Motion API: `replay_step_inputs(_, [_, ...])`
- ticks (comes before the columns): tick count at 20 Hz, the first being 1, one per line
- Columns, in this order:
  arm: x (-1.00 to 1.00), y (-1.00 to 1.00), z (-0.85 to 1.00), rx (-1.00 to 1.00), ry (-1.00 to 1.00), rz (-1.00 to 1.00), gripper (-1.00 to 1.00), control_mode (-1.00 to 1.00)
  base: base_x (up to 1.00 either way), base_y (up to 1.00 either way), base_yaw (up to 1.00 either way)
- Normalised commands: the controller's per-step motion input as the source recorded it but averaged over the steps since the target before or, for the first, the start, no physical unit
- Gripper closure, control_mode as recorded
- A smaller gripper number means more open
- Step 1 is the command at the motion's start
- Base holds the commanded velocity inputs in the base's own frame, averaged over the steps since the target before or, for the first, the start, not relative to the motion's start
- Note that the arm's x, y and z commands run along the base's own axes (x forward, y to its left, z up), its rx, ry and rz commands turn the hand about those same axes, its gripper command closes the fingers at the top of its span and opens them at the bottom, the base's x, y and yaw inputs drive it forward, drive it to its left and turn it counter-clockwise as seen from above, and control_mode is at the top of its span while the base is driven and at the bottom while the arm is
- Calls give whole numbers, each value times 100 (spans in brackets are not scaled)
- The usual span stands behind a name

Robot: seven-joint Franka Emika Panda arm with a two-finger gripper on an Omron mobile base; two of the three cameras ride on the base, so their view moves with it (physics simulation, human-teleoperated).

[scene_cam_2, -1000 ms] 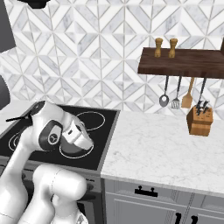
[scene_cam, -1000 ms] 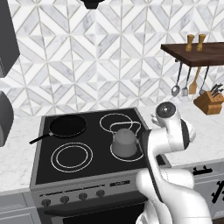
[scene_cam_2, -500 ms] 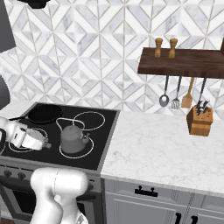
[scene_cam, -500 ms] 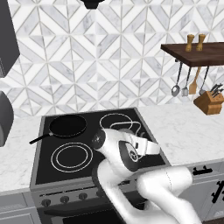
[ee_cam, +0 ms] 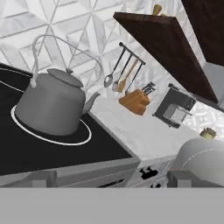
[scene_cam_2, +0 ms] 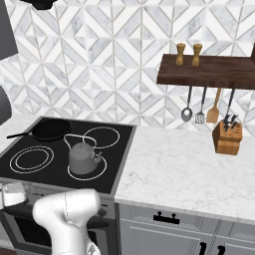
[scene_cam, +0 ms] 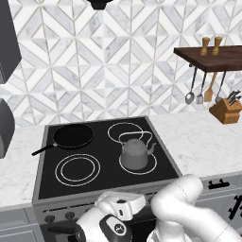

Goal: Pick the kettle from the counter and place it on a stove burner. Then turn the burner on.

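Left base view showed, from left to right, the black round frying pan point(scene_cam: 73, 135) on the rear left ring, the double-ringed front circle point(scene_cam: 78, 169), then the small squat grey metal kettle point(scene_cam: 134, 153) sitting upright on the thin white single-ring stove burner point(scene_cam: 151, 168) at the front right of the black glass cooktop point(scene_cam: 106, 182). Beyond it lay the white marble-look tabletop point(scene_cam: 203, 142). The placing therefore looked done, and the step in hand was judged to be turning the burner on. The tool point(ee_cam: 111, 179) hung low at the stove's front edge, its two grey fingertips point(ee_cam: 41, 178) spread wide and holding nothing, with the kettle up and to the left in the hand view. Small dark round knobs point(scene_cam: 49, 219) sat on the front panel at the left. Doing it well likely meant choosing the knob that matched the kettle's ring; the pictures did not tell which one that was. The spread fingers should straddle the knob squarely before closing, then twist without dragging sideways, keeping the arm clear of the kettle's wire handle.
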Motion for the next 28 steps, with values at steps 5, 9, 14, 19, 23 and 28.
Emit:
replay_step_inputs(5, [-3, 0, -82, 15, -40, 5, -100, -100, 0, 0, 0])
replay_step_inputs(9, [-11, 18, -14, 5, -2, 5, -100, -100, 0, 0, 0])
replay_step_inputs(14, [-22, 87, -48, -2, 0, 14, -100, -100, 0, 0, 0])
replay_step_inputs(19, [1, 42, -31, -1, 0, 14, -100, -100, 0, 0, 0])
replay_step_inputs(23, [6, 1, -21, 0, -3, 2, -100, -100, 0, 0, 0])
replay_step_inputs(28, [16, 0, 0, 0, 0, 0, -100, -100, 0, 0, 0])
